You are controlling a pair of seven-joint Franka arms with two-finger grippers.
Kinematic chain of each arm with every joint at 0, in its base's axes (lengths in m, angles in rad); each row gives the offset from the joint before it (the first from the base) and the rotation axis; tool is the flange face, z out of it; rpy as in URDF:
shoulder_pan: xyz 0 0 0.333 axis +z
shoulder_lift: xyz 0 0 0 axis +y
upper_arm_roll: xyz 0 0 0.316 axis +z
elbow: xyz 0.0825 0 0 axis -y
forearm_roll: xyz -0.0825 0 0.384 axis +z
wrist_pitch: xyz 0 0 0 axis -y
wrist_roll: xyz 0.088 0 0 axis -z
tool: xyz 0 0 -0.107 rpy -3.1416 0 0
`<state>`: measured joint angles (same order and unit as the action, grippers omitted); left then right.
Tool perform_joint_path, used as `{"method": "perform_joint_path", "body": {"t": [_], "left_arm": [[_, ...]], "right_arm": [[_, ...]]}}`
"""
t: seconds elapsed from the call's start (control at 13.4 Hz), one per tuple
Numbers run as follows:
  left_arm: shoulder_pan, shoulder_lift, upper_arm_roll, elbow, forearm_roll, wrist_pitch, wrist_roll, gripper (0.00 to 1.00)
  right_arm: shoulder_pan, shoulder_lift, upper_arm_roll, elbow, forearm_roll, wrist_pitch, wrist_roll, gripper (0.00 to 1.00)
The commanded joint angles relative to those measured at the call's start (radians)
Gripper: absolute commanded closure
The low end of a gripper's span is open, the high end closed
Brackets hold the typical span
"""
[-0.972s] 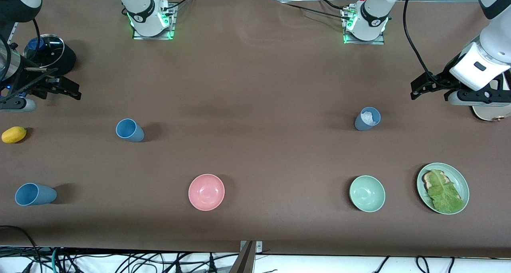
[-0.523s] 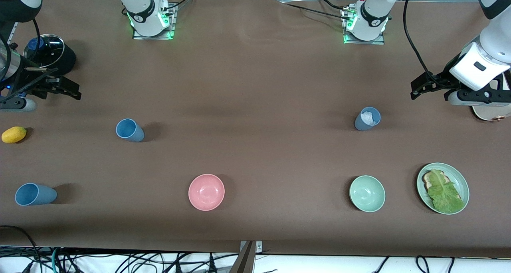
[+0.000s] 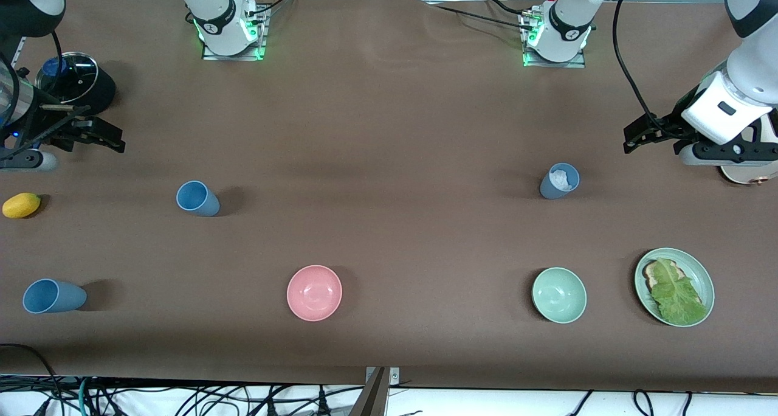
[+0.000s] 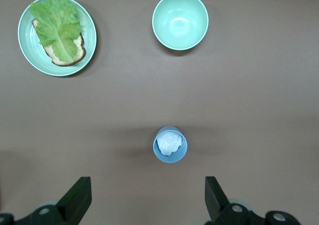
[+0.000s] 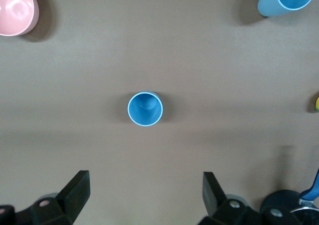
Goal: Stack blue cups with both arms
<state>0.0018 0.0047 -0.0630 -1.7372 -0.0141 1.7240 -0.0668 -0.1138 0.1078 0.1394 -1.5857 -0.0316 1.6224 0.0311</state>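
Front view: left hand (image 3: 635, 137) shifted slightly, right hand (image 3: 100, 137) too; both spread, cups untouched

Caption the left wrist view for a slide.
Open left gripper above a slate-blue cup holding white material, with green bowl and lettuce plate nearby.

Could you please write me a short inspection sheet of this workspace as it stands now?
Surface: brown table, no spills seen.
Job's things: three blue cups, all apart, none stacked: cup holding something white; empty cup; corner cup.
Clutter: pink bowl, green bowl, plate with bread and lettuce, lemon, lidded black pot.
Grippers: left end effector and right end effector open, holding nothing.
Cables: black cable hanging from left arm.
Surroundings: cables below table edge.
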Motion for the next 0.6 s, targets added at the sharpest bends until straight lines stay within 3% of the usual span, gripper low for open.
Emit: {"method": "perform_joint_path", "body": {"t": [0.0,0.3,0.52], "left_arm": [[0.017,0.011,0.003,-0.011,-0.015,-0.011,-0.001,0.0],[0.073,0.017,0.002,-0.108,-0.013,0.017,0.019,0.0],[0.058,0.03,-0.005,-0.247,-0.012,0.205,0.019,0.0]], "right_arm": [[-0.015,0.03,0.012,0.0,-0.016,-0.012,-0.042,0.0],[-0.047,0.111,0.002,-0.005,-0.019,-0.012,-0.077,0.0],[-0.058,0.205,0.002,-0.005,-0.017,0.017,-0.076,0.0]]}}
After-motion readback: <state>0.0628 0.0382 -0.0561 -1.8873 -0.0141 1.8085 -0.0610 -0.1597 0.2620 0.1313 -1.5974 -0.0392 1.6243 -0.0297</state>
